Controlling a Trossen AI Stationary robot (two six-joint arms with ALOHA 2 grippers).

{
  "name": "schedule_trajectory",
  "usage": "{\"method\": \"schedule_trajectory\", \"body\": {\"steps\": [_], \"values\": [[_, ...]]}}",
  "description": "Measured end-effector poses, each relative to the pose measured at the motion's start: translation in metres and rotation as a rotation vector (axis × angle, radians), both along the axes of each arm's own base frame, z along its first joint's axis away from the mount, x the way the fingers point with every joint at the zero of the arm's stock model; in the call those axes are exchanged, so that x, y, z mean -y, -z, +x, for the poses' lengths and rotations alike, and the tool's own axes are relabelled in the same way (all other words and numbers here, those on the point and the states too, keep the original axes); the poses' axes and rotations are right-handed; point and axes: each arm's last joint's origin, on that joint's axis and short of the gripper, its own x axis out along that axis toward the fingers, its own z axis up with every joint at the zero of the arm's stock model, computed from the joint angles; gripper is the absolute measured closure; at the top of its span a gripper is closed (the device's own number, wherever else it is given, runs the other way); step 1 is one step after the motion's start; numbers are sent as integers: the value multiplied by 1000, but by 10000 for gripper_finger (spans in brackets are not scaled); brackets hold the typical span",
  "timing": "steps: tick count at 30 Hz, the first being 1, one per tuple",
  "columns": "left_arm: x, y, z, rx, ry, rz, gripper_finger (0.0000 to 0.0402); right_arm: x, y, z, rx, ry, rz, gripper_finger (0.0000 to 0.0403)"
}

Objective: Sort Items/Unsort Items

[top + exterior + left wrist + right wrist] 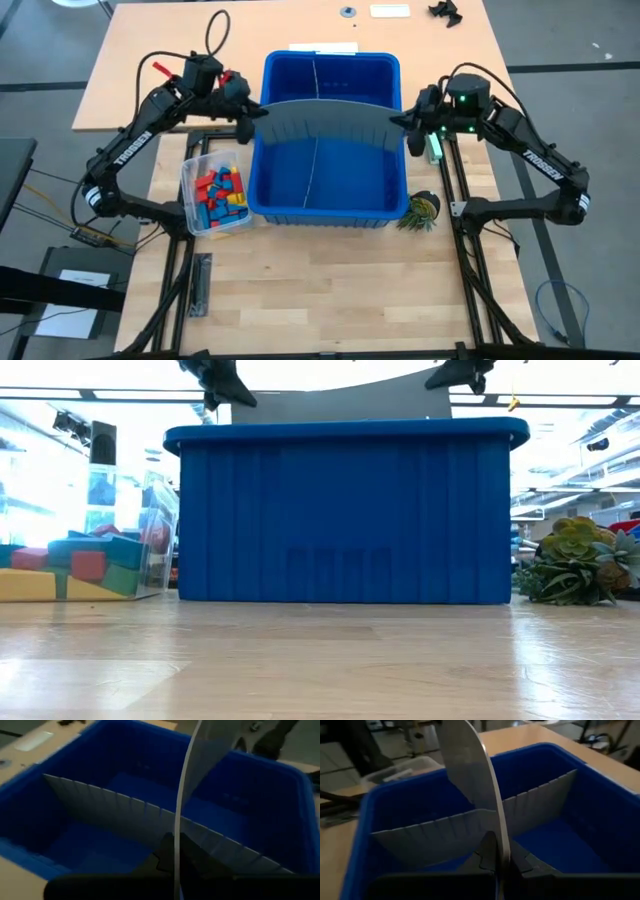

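Note:
The items, small red, yellow, green and blue blocks (220,192), lie in a clear plastic box (90,565) left of the large blue bin (325,205). One grey slotted divider (115,807) stands in the bin, running from far to near. A second grey divider sheet (325,125) hangs crosswise over the bin, bowed, between my two grippers. My left gripper (254,113) is shut on its left end and my right gripper (405,122) on its right end. My left gripper pinches the left end edge of the sheet (176,851) between its two fingers, coming slanting down from the table's left. The sheet stands on edge and curves away over the bin. My right gripper pinches the sheet's right end edge (502,854) between its two fingers, coming slanting down from the table's right. The sheet stands on edge, bowed, its top (350,405) above the bin's rim; its lower edge is hidden by the bin wall.
A small succulent plant (420,210) sits by the bin's near right corner. A white strip (325,47) lies just beyond the bin, and small parts (390,11) lie at the table's far edge. Bare table stretches in front of the bin.

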Motion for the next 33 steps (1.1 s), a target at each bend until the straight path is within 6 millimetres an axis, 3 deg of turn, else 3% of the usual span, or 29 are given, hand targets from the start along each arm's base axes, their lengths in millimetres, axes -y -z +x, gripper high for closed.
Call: {"method": "schedule_trajectory", "body": {"steps": [11, 33], "values": [[-12, -1, -12, -14, 21, 93, 387, 11, 0, 2, 24, -22, -3, 401], [-17, -2, -16, -58, -2, 181, 386, 0, -4, 8, 73, -92, 27, 400]]}}
